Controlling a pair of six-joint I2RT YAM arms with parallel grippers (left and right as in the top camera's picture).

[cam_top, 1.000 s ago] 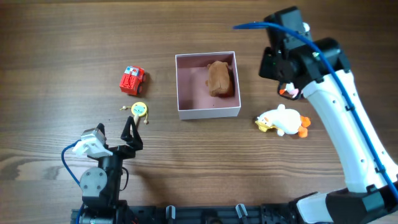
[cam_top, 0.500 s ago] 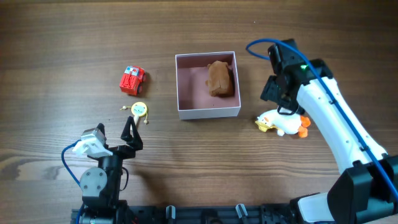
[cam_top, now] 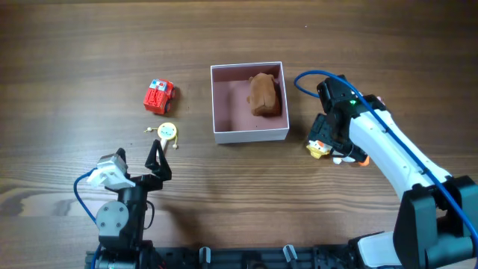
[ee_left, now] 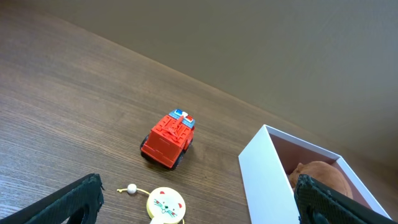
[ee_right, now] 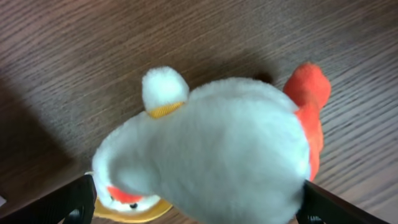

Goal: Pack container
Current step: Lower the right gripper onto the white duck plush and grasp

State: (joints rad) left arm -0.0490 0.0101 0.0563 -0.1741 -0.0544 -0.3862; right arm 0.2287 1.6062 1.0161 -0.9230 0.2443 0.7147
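**Duck Between Spread Right Fingers, Container Just to Its Left**

The right fingers stood released and wide, one tip on each side of the white plush duck. The duck lay on the wooden surface directly beneath them, not clamped. From overhead its long axis ran roughly left to right, with the yellow hat toward the container and the orange feet away from it. In the wrist view that axis sat slanted across the gap, so the fingers looked likely to close on the fat middle of the body.

The container sat just beside the duck, to its left and a little farther from the robot, and its right wall was the edge to clear. A brown plush filled the far right part. The pink floor to the left and near side was bare and seemed the better landing room.

The left fingers hung released and empty, well apart from the duck and nearer the red truck and the yellow cat-face disc. The right arm was plainly the nearer.
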